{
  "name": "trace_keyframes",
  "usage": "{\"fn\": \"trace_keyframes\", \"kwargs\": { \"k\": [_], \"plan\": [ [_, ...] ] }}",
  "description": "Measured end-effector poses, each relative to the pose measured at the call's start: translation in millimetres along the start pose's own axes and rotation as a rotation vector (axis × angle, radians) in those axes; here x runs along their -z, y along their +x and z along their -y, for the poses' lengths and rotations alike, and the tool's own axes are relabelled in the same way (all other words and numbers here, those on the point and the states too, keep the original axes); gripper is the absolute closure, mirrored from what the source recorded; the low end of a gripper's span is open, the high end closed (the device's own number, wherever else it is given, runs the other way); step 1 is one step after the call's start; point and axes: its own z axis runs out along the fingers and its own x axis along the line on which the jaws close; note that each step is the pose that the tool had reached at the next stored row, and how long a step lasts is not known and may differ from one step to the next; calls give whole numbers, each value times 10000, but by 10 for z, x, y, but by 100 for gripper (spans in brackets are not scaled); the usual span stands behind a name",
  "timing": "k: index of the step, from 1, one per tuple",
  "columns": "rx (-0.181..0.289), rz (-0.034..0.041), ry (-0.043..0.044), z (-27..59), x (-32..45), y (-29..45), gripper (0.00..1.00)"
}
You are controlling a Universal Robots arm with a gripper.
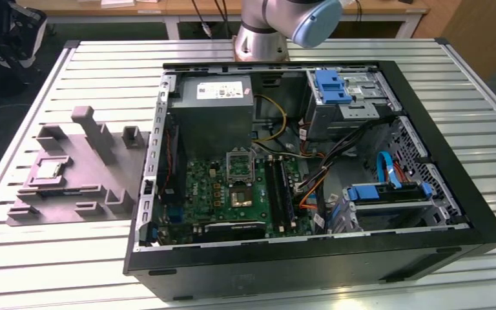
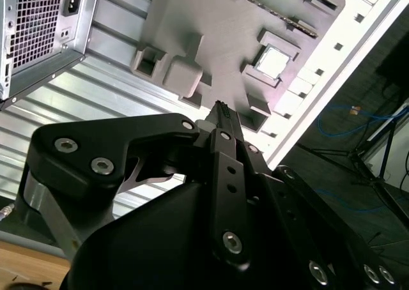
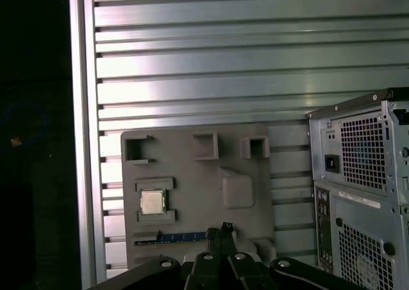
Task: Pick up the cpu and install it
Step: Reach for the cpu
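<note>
— Slatted aluminium table (image 1: 84, 271) is carrying everything. An open computer case (image 1: 317, 265) is lying on its side across the middle. A grey tray (image 1: 75, 187) with upright blocks is sitting just beside it, along the table's edge at the exterior view's left.

— Where is the cpu (image 1: 48, 170) lying?

— It is resting flat in a square recess of the tray, near the tray edge farthest from the case. It is showing as a small thin square with a pale silvery-beige top (brightest in the first wrist view, cpu (image 3: 152, 201)), and nothing is touching it.

— What is the arm (image 1: 270, 29) doing?

— It is standing at the table's edge behind the case, and the exterior view's top is cutting it off just above the base. The gripper (image 3: 224, 229) is hanging above the tray and pointing down at it. Its fingers are pressing together, with nothing between them. The cpu is sitting apart from the tips, off to one side.

— Anything hard to make out?

— The gripper's black body is covering one edge of the tray in both wrist views. The tips are hanging well above the tray.
</note>
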Motion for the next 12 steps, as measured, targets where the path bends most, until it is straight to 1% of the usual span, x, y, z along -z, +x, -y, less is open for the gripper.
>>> {"fn": "trace_keyframes", "kwargs": {
  "k": [12],
  "plan": [
    [0,1,-1,4,1,59,89]
  ]
}}
